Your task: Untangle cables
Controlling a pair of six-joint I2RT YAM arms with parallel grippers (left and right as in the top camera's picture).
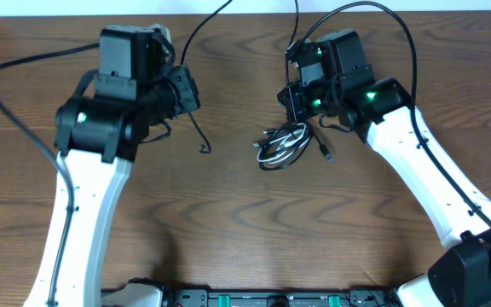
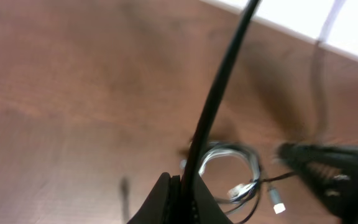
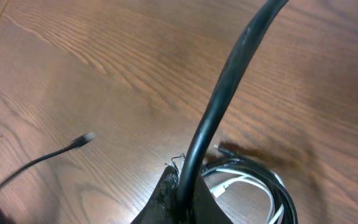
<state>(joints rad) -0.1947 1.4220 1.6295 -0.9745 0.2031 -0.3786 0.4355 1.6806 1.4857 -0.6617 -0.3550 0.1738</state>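
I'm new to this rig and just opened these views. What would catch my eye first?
The small tangle of white and black cables hanging from the right gripper, right of centre, close by the right arm's wrist. Left of it, apart, a thin black cord trails from beside the left arm and ends in a small plug.

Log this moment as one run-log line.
cables: black and white, tangled in one heap | right gripper: holding heap | left gripper: apart from heap | jaw states: both shut
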